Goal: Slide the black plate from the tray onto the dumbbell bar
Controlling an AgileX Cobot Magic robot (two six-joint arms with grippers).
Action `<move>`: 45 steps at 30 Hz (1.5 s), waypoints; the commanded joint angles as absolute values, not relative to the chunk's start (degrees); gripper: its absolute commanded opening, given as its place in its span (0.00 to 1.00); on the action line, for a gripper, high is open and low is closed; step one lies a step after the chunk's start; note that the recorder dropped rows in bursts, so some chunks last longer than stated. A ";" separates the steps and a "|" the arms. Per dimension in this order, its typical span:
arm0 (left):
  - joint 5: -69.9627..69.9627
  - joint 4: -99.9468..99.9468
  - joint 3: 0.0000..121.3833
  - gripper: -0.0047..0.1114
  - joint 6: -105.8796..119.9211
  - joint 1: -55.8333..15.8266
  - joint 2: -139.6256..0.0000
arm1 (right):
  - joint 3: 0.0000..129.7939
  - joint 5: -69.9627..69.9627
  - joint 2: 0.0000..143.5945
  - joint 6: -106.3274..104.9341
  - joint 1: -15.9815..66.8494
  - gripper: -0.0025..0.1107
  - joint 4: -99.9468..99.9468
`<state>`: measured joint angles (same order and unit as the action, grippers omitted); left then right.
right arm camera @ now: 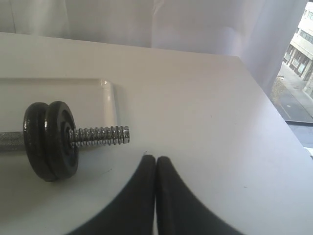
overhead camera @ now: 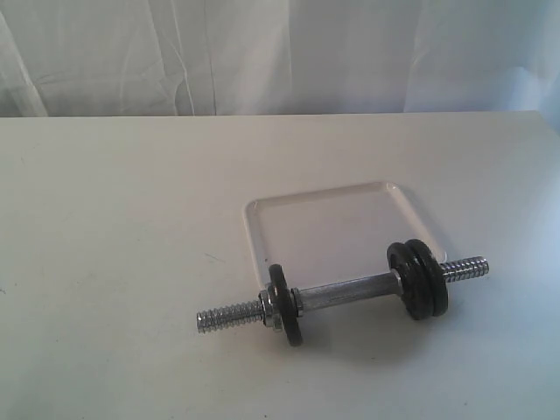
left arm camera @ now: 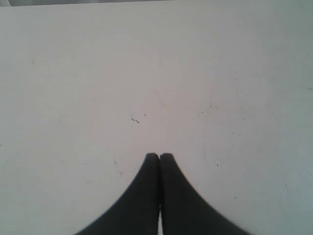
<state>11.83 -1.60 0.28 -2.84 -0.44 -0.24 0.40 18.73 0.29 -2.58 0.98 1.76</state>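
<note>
The chrome dumbbell bar (overhead camera: pixel 346 293) lies on the table in front of the white tray (overhead camera: pixel 325 200), which holds nothing. Two black plates (overhead camera: pixel 420 276) sit side by side on the bar's right part, and one black plate (overhead camera: pixel 285 304) sits on its left part beside a nut. The right wrist view shows the two black plates (right arm camera: pixel 51 139) with the threaded end of the dumbbell bar (right arm camera: pixel 100 135) sticking out. My right gripper (right arm camera: pixel 156 158) is shut and empty, well away from that threaded end. My left gripper (left arm camera: pixel 159 155) is shut over bare table. Neither gripper shows in the exterior view.
A white curtain (overhead camera: pixel 280 52) hangs behind the table's far edge. The table's right edge (right arm camera: pixel 274 105) runs close to my right gripper, with a window beyond it. Small dark specks (left arm camera: pixel 136 120) mark the tabletop under my left gripper.
</note>
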 commanded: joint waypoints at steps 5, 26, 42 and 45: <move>11.97 -2.17 0.00 0.04 -2.95 -0.77 0.00 | 0.00 18.20 0.00 -2.81 0.65 0.02 -2.14; 11.59 -2.17 0.00 0.04 -2.76 -0.77 0.00 | 0.00 18.33 0.00 -2.81 0.65 0.02 -2.14; 11.43 -2.17 0.00 0.04 -2.76 -2.63 0.00 | 0.00 18.33 0.00 -2.81 0.65 0.02 -2.14; 11.43 -2.17 0.00 0.04 -2.76 -3.35 0.00 | 0.00 18.33 0.00 -2.81 0.65 0.02 -2.14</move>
<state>11.83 -1.70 0.28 -2.74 -2.58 -0.24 0.40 18.81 0.29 -2.58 0.98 -2.22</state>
